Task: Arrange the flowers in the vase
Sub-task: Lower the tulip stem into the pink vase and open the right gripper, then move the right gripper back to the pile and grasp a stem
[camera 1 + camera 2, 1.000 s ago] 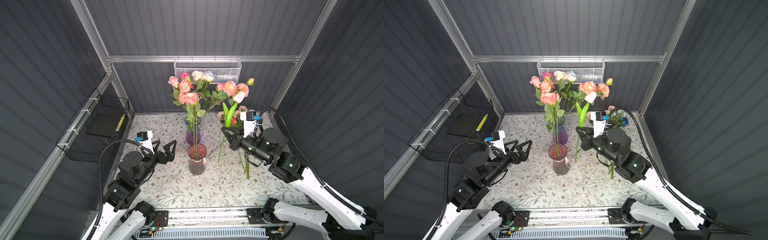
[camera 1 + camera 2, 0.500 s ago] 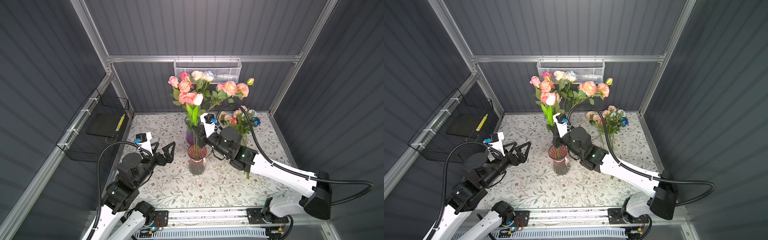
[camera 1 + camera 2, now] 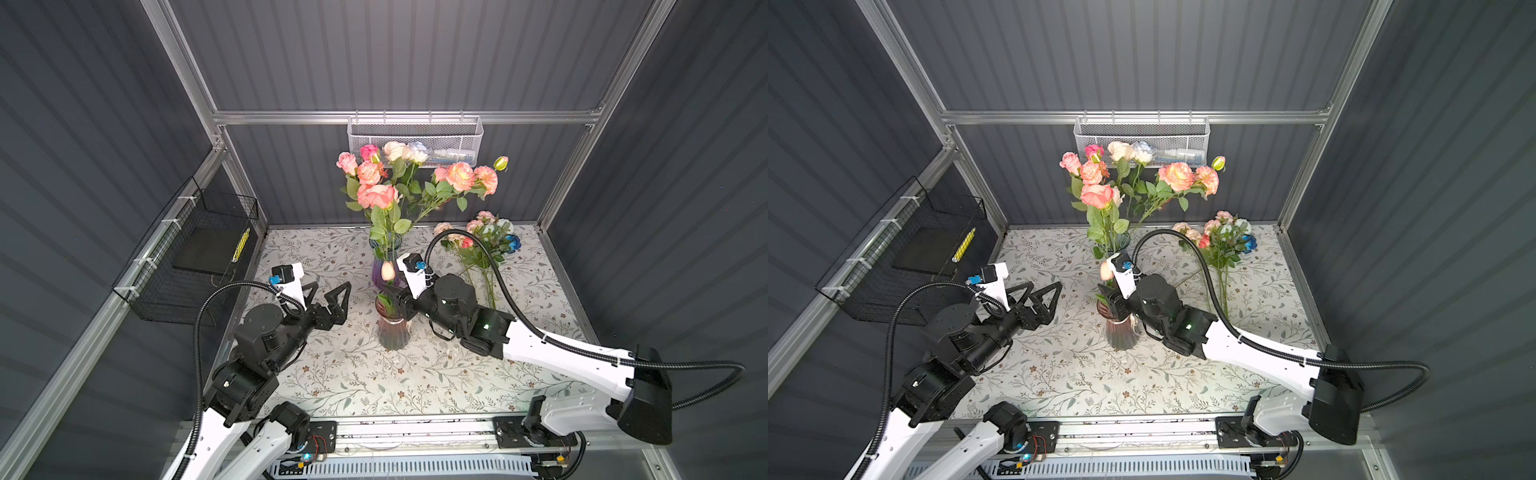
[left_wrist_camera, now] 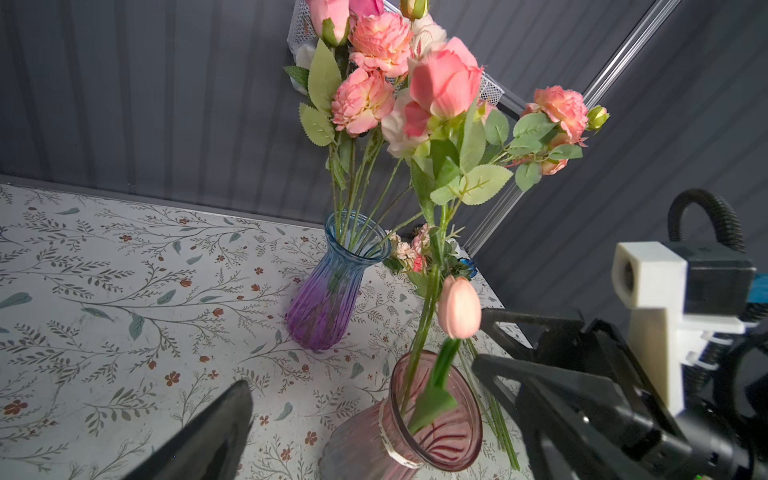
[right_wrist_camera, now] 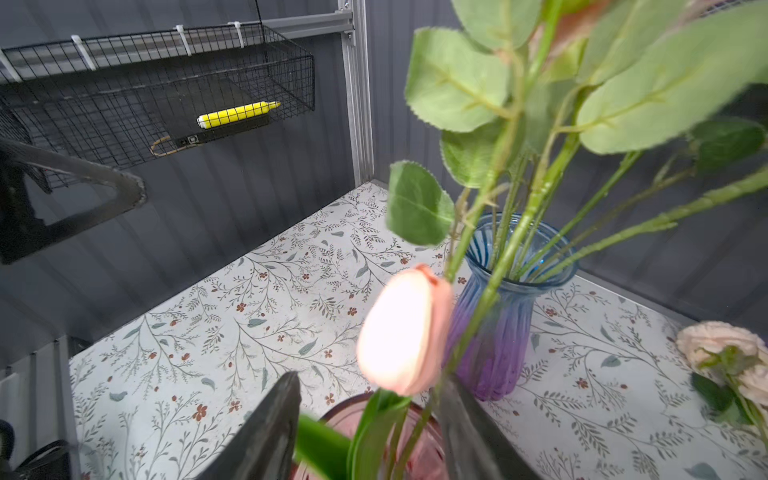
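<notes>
Seating the peach tulip [image 4: 459, 307] in the ribbed pink glass vase [image 3: 392, 332] appeared the step in hand; its smooth stem stood inside the rim. The right end effector [image 4: 480, 338], beside that rim, stood part-open, gripping nothing. The left end effector [image 3: 332, 286], left of the vase, gaped empty. The next move called for withdrawing clear of the leaves, then fetching the loose flowers [image 3: 482, 245] behind it.

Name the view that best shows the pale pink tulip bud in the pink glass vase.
The left wrist view: the pale pink tulip bud in the pink glass vase is sharp and whole. The right wrist view shows the bud close but blurred; both top views show it small.
</notes>
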You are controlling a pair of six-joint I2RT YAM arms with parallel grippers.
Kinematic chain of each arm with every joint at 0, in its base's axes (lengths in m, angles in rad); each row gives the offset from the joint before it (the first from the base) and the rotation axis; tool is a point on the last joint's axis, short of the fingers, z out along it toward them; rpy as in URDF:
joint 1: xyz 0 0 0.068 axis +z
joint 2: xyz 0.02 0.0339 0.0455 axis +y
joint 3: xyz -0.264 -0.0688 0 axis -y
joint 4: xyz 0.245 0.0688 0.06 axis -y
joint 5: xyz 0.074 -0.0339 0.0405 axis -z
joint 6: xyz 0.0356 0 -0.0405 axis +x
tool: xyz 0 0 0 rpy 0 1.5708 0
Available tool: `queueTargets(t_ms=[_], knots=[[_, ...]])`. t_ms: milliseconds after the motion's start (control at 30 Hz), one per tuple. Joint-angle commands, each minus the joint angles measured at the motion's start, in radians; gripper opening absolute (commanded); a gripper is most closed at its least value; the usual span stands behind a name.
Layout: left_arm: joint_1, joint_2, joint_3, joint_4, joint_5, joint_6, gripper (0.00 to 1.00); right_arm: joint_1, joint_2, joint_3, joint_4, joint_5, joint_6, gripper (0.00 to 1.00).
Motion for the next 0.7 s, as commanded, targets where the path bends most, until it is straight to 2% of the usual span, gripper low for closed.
queueTargets(t_ms=[0, 167, 333, 433, 567, 667], knots=[[-0.003, 0.012, 0.038, 0.031, 0.002, 0.029, 1.0, 0.004, -0.089, -0.023, -0.04, 0.011, 0.048, 0.6], [-0.002, 0.012, 0.035, 0.038, 0.0, 0.029, 1.0, 0.004, -0.244, -0.101, -0.107, 0.044, 0.11, 0.63], [-0.003, 0.01, 0.026, 0.04, -0.008, 0.029, 1.0, 0.001, -0.377, -0.177, -0.203, 0.164, 0.183, 0.66], [-0.003, 0.013, 0.026, 0.039, -0.012, 0.03, 1.0, -0.065, -0.393, -0.183, -0.322, 0.211, 0.299, 0.66], [-0.003, 0.018, 0.023, 0.04, -0.013, 0.026, 1.0, -0.296, -0.36, -0.218, -0.406, 0.033, 0.492, 0.63], [-0.002, 0.019, 0.021, 0.034, -0.011, 0.02, 1.0, -0.453, -0.277, -0.223, -0.439, -0.095, 0.582, 0.59]])
